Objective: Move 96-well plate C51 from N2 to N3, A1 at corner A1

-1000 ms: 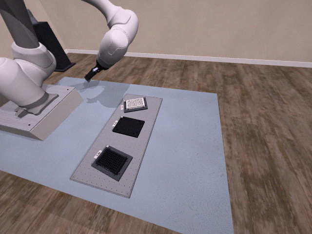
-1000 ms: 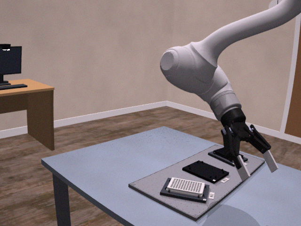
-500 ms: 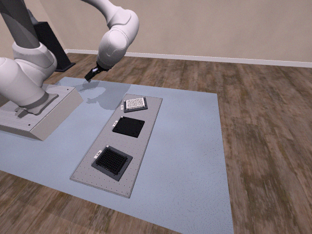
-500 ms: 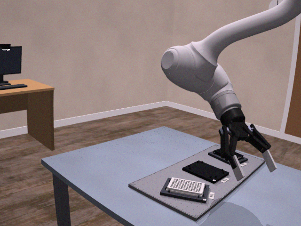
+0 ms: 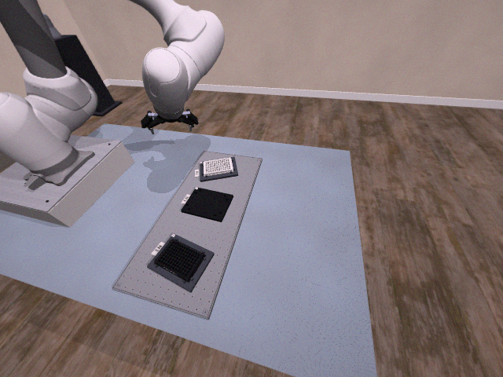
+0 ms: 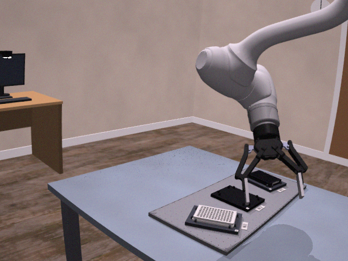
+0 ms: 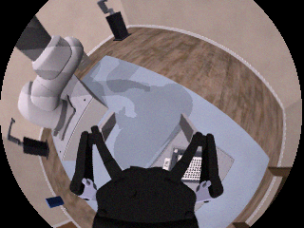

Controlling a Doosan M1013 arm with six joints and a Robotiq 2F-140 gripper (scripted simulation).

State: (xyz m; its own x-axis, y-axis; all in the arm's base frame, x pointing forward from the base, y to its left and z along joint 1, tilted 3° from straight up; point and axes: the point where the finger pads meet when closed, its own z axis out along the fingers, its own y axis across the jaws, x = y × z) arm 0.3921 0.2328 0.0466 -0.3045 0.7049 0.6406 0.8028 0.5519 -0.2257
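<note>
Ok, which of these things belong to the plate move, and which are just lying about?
Job: hand, open, holding nothing; white plate; black plate; empty black nest between them; grey deck. Labels are unreadable, so I cannot tell which plate moves.
Lying about: desk; monitor; keyboard.
</note>
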